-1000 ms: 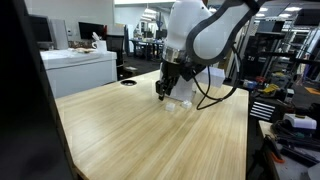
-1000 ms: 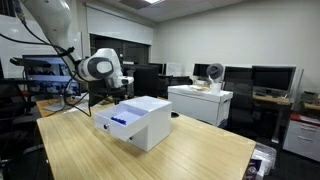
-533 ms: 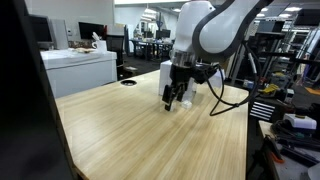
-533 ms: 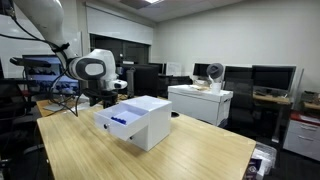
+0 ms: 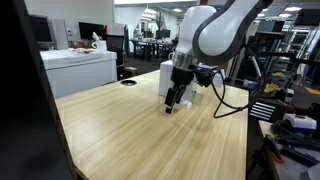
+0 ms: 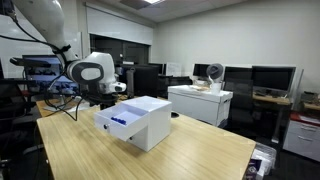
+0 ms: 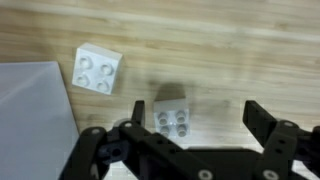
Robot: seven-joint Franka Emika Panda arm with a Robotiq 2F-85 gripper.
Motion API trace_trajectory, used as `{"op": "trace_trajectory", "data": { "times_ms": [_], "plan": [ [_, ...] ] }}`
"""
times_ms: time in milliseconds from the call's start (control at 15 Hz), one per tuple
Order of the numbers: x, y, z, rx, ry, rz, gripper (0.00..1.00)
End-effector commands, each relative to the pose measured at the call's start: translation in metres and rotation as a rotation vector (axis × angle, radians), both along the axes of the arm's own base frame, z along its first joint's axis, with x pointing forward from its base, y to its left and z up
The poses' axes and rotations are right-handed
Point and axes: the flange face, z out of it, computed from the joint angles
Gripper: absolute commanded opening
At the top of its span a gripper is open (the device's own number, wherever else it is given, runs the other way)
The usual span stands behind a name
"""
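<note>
— Any containers on the scene?
— Just one: a white box [image 6: 140,118] standing on the wooden table [image 5: 120,135]. An exterior view shows its drawer open, with blue pieces inside. Its top is closed, so I cannot tell what else it holds. In the wrist view its pale surface [image 7: 35,120] fills the lower left corner.
— Where is the gripper?
— The gripper [image 7: 175,128] hangs low over the table, just beside the box. Its fingers [image 7: 272,135] are spread wide apart and are not closed on anything.
— And the thing nearest to it?
— A small white studded block [image 7: 172,118] lies flat on the wood with four studs facing up. It sits in the gap between the two fingers, closer to the finger on the box side. I cannot tell whether that finger touches it.
— Anything else close by?
— A second block [image 7: 98,68] of the same kind lies beyond the fingertips, near the box's edge. It is apart from the first and turned at a slight angle.
— And from outside?
— The arm [image 5: 215,30] bends down in front of the box, and a small white block can be made out there
</note>
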Motion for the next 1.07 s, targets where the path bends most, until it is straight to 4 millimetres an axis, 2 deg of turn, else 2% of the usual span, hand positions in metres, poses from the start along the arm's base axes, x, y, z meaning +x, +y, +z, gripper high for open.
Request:
{"op": "trace_trajectory", "data": {
  "times_ms": [0,667,733,1000],
  "plan": [
    [-0.001,0.0,-0.002,0.026,-0.023,0.059,1.0],
    [0.002,-0.017,-0.016,0.014,-0.044,0.138,1.0],
    [0.003,-0.018,-0.018,0.016,-0.041,0.136,0.8],
    [0.005,-0.021,-0.02,0.021,-0.038,0.133,0.52]
  ]
}}
